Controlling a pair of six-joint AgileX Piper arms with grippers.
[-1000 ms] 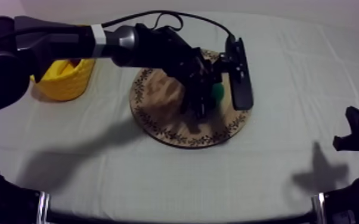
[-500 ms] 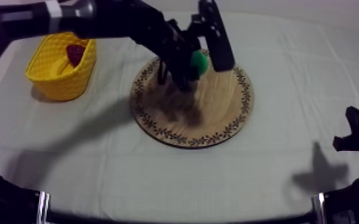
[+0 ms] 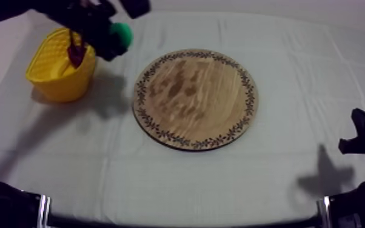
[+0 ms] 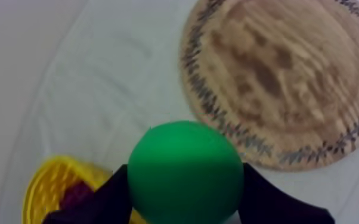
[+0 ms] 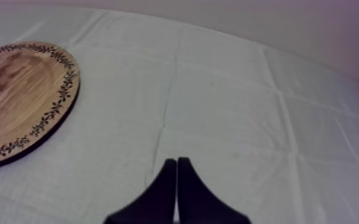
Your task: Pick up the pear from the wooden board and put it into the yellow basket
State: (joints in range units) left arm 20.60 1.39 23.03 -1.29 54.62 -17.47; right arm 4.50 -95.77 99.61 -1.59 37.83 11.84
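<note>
My left gripper (image 3: 113,37) is clamped on the pear (image 3: 122,34), one finger on each side. It holds the pear in the air just beside the rim of the yellow basket (image 3: 63,82), on the side toward the wooden board (image 3: 194,100), which lies bare. To finish well, I judge I should bring the pear fully over the opening, lower it past the rim and only then part the fingers. I would aim beside the small red fruit (image 3: 76,54) inside, so the pear cannot bounce out. The left wrist view adds what the top view hides: the pear sits squarely between my fingers, and the basket is not yet directly beneath it. The right wrist view shows my right gripper (image 5: 176,173) with its fingers pressed together on nothing, over bare cloth (image 5: 247,89) apart from the board.
</note>
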